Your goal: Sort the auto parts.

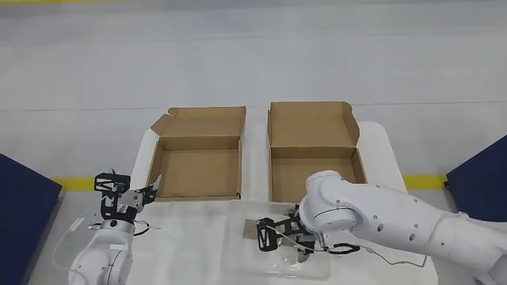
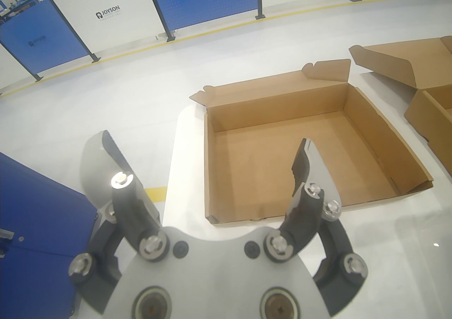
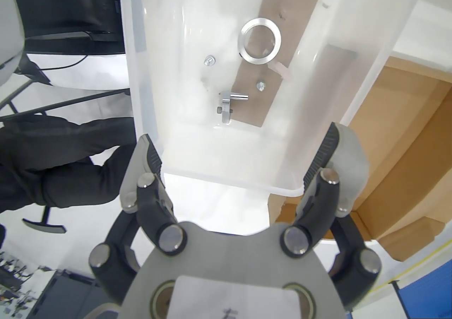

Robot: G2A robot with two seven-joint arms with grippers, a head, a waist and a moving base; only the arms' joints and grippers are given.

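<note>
Right gripper [image 3: 240,138]: jaws spread wide, nothing held. It hangs over one end wall of the clear bin [image 3: 141,16].
Left gripper [image 2: 204,142]: jaws likewise apart and unladen. It stands near the front corner of the left box [image 2: 275,112], not touching it.
Parts: metal ring [image 3: 242,42], small bolt [image 3: 209,60], second bolt [image 3: 261,85] and pin piece [image 3: 227,106] lie loose on the bin floor, near one another but apart.
Boxes: left box and right box [image 1: 313,174] stand open side by side beyond the bin, their floors bare.
Progress (judged): no part sorted yet. The step in hand appears to be the first pick by the right arm.
Method advised: centre over one part only and descend plumb, inside the bin walls. Narrow the jaws first so neither finger strikes a wall or a neighbouring part.
Ring: lies flat, so bridge its band across the rim rather than pressing from above.
Hazard: the bolts may roll or squirt out if pinched off-centre.
</note>
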